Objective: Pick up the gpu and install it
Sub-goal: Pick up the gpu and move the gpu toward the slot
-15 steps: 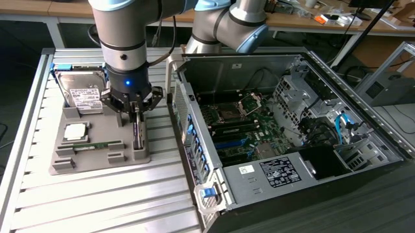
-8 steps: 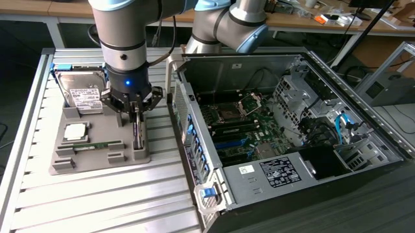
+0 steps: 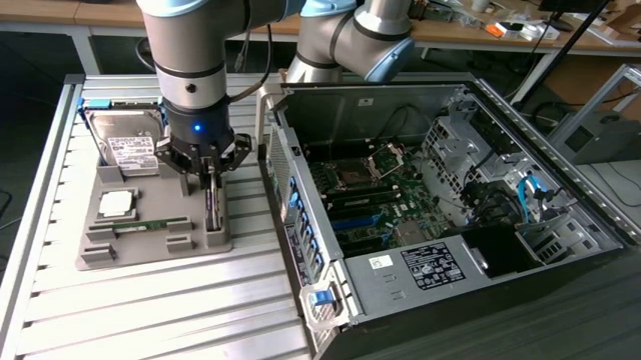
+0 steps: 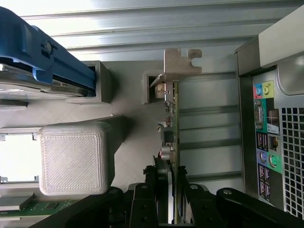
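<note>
One thin circuit card, the gpu (image 4: 172,123), stands on its long edge in the wrist view. It is seen edge-on as a narrow green-brown board with small components along one face and a round black part low on that face. A pale metal bracket (image 4: 182,61) with a notched tab closes off its far end. In the exterior view the gpu (image 3: 212,210) shows as a slim dark strip standing upright in a slot of the grey holder (image 3: 150,247).

Directly above it hangs the gripper (image 3: 209,176), pointing straight down. In the wrist view the gripper (image 4: 167,183) straddles the card at the end away from the bracket. Its black fingers (image 4: 142,204) are drawn in narrow against both faces, pinching the gpu, which sits in the holder's slot.

The grey holder (image 4: 133,133) lies on the slatted metal table (image 3: 150,315). It also carries a silver hard drive (image 3: 125,142) with blue rails standing at its far end, a square processor chip (image 3: 117,202) lying flat, and a green memory stick (image 3: 140,223) in its own groove. All three lie towards the exterior view's left of the card.

Just beside the holder, on the exterior view's right, sits the computer case (image 3: 451,187) with its side open. Inside are the motherboard (image 3: 371,195), drive cages and cabling, and its rear ports face the card.
</note>
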`<move>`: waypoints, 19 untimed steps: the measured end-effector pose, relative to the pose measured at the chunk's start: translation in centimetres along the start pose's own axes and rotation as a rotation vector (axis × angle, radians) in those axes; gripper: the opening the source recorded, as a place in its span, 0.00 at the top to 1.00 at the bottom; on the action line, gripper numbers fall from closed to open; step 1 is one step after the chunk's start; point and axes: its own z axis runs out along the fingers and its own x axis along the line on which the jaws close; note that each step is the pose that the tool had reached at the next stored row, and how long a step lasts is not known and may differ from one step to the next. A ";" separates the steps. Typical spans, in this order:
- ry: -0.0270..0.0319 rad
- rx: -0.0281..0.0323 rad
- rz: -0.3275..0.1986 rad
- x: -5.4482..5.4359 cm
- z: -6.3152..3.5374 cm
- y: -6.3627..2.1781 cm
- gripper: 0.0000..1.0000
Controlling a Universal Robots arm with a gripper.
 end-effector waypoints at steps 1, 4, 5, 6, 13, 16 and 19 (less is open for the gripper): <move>-0.0002 -0.0001 0.000 0.0 -0.02 0.00 0.72; -0.0003 -0.0002 0.000 0.0 -0.17 0.01 0.72; 0.0000 0.0000 0.000 0.0 -0.21 0.01 0.72; -0.0001 -0.0001 0.000 0.0 -0.24 0.01 0.72; 0.0000 0.0000 0.000 0.0 -0.50 0.01 0.72; 0.0000 0.0000 0.000 0.0 -0.60 0.01 0.72; 0.0000 0.0000 0.000 0.0 -0.67 0.01 0.72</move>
